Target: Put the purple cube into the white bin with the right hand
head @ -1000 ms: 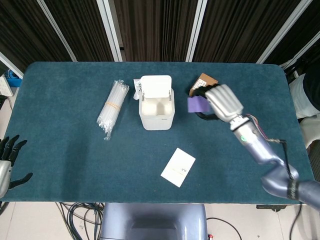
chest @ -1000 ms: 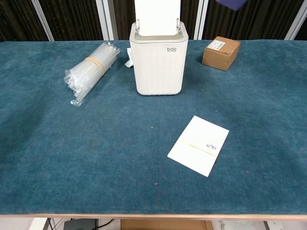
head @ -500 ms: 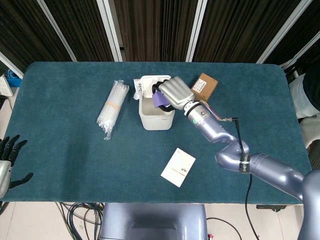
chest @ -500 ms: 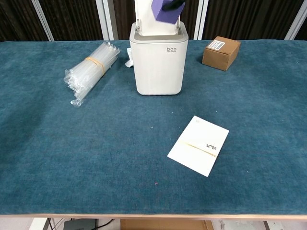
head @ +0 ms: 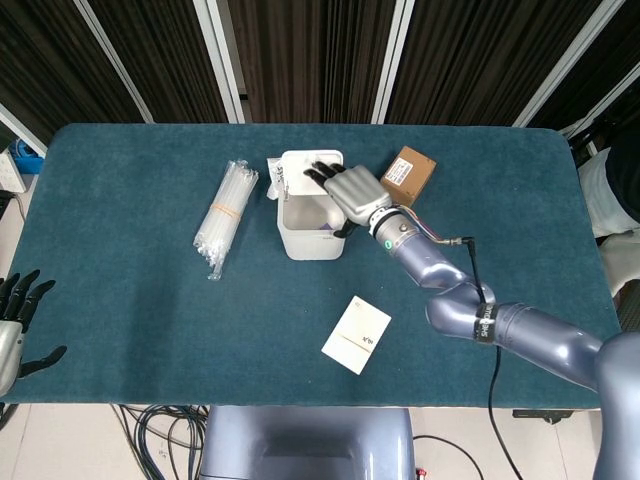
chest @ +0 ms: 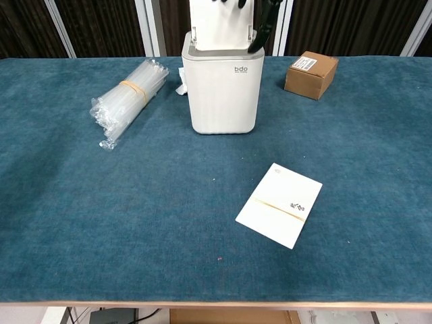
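The white bin [head: 313, 243] stands open at mid-table, its lid raised at the back; in the chest view the bin [chest: 224, 88] faces me. My right hand [head: 349, 191] hovers over the bin's right side with fingers spread and nothing in them. Its dark fingertips [chest: 262, 25] show at the top of the chest view, just above the rim. A sliver of the purple cube [head: 329, 229] shows inside the bin, below the hand. My left hand [head: 20, 312] hangs off the table's lower left edge, fingers apart and empty.
A bundle of clear straws [head: 226, 214] lies left of the bin. Right of the bin sits a brown box [head: 411, 172], close behind the right forearm. A white card [head: 356, 334] lies nearer the front edge.
The right hand carried the purple cube from beside the brown box to above the bin, then opened; the cube left its fingers and now lies inside the bin.
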Robot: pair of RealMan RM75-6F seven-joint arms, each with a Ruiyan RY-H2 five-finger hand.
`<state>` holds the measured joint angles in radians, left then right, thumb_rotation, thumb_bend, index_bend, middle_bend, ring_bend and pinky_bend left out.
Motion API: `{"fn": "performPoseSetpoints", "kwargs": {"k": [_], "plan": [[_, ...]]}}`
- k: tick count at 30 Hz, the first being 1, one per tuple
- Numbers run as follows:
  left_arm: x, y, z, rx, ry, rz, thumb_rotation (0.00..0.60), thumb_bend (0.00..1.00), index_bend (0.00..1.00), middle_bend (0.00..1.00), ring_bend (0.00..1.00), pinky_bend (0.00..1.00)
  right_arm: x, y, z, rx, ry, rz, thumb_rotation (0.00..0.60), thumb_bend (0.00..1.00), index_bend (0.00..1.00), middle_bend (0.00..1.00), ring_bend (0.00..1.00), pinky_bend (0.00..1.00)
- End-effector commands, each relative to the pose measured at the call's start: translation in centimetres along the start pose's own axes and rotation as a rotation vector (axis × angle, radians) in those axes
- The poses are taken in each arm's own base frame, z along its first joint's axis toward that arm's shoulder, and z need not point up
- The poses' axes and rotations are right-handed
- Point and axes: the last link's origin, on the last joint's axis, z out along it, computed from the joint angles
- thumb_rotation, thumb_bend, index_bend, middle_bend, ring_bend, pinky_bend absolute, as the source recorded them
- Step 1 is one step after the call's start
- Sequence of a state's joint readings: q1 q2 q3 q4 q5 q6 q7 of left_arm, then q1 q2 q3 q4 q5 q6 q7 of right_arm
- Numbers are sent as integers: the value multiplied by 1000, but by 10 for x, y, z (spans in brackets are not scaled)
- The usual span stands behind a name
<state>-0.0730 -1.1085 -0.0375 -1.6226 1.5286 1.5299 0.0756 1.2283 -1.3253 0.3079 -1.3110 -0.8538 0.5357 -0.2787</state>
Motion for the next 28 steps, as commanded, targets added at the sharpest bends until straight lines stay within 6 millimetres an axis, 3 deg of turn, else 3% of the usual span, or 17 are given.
{"fn": "performPoseSetpoints", "kwargs": {"k": [1, 6, 8, 11, 15, 17, 22, 28], "plan": [[0, 0, 0, 1, 0, 1, 600, 74, 200, 142, 0, 0, 15, 15, -28, -37, 65, 23, 600, 0, 0, 90, 184, 400], [0, 0, 0, 4, 1, 4, 600, 74, 201, 142, 0, 0, 19, 44, -116, -86, 56, 81, 600, 0, 26, 90, 181, 376], [0, 1, 0, 4, 1, 3, 600, 74, 201, 142, 0, 0, 14, 61, -171, -142, 50, 86, 600, 0, 27, 90, 174, 375], [0, 1, 0, 4, 1, 3, 600, 74, 201, 143, 0, 0, 5, 82, -233, -232, 85, 75, 600, 8, 33, 91, 171, 373], [0, 1, 0, 5, 11, 7, 600, 74, 201, 143, 0, 0, -29, 111, -321, -374, 188, -9, 600, 53, 56, 101, 162, 353], [1, 2, 1, 3, 19, 5, 600, 74, 199, 143, 0, 0, -51, 118, -350, -434, 216, -35, 600, 56, 56, 100, 154, 332], [1, 3, 1, -5, 35, -9, 600, 74, 183, 143, 0, 0, -106, 120, -397, -566, 228, -45, 600, 71, 56, 75, 119, 277], [0, 3, 3, -17, 50, -13, 600, 74, 183, 143, 0, 0, -139, 122, -400, -587, 197, -81, 600, 72, 56, 75, 114, 262]]}}
